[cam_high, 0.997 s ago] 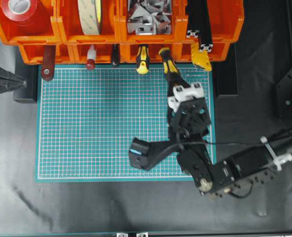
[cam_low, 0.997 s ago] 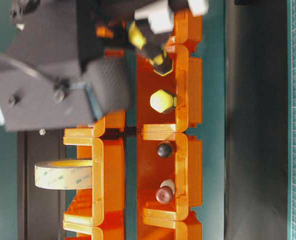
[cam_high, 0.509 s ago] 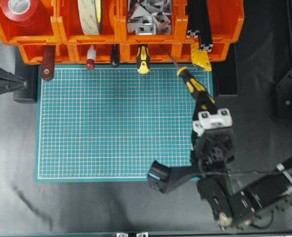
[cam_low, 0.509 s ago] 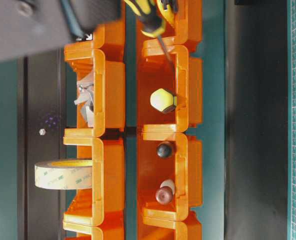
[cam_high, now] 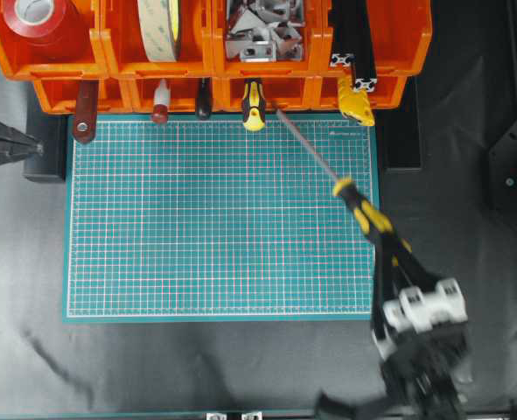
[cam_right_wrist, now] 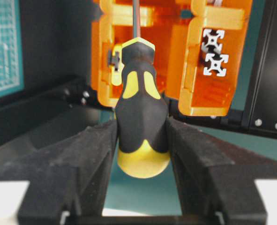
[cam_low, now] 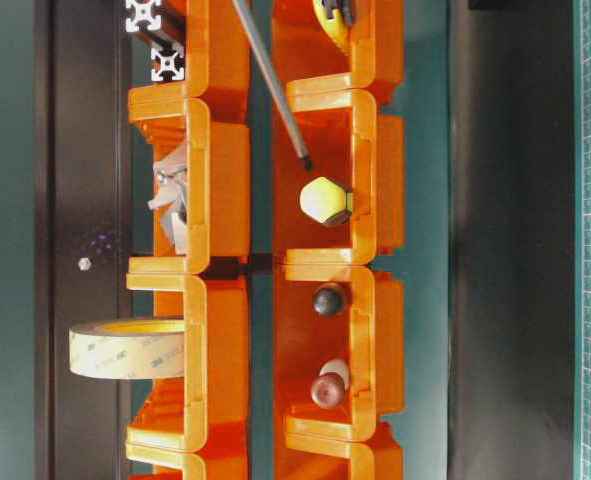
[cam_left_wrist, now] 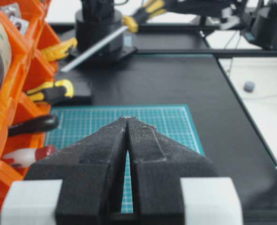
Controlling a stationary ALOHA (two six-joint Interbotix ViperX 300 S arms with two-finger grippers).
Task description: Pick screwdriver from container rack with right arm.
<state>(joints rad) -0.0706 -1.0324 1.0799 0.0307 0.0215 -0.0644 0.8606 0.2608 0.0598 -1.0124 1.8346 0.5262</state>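
My right gripper (cam_high: pixel 387 255) is shut on the screwdriver (cam_high: pixel 366 213), holding its chunky yellow-and-black handle (cam_right_wrist: pixel 140 112) between both fingers. It hangs over the green mat's (cam_high: pixel 197 227) right front corner. The thin silver shaft (cam_high: pixel 309 146) slants back and left, and its tip (cam_low: pixel 305 160) sits just in front of the lower bins of the orange container rack (cam_high: pixel 118 66). At the left edge, my left gripper (cam_high: pixel 41 149) is shut with nothing between its fingers (cam_left_wrist: pixel 147 140). From there the lifted screwdriver (cam_left_wrist: pixel 138 14) shows far across the mat.
A smaller yellow-and-black screwdriver (cam_high: pixel 253 105), red-handled tools (cam_high: pixel 85 109), a dark handle (cam_high: pixel 204 101) and a yellow tool (cam_high: pixel 354 103) stick out of the lower bins. The upper bins hold red tape (cam_high: pixel 35 22), a tape roll (cam_high: pixel 157 26), metal brackets (cam_high: pixel 258 35) and black extrusions (cam_high: pixel 354 44).
My right gripper has pulled back toward the front right with the screwdriver, drawing its shaft out of the lower bin. The left arm has stayed still.
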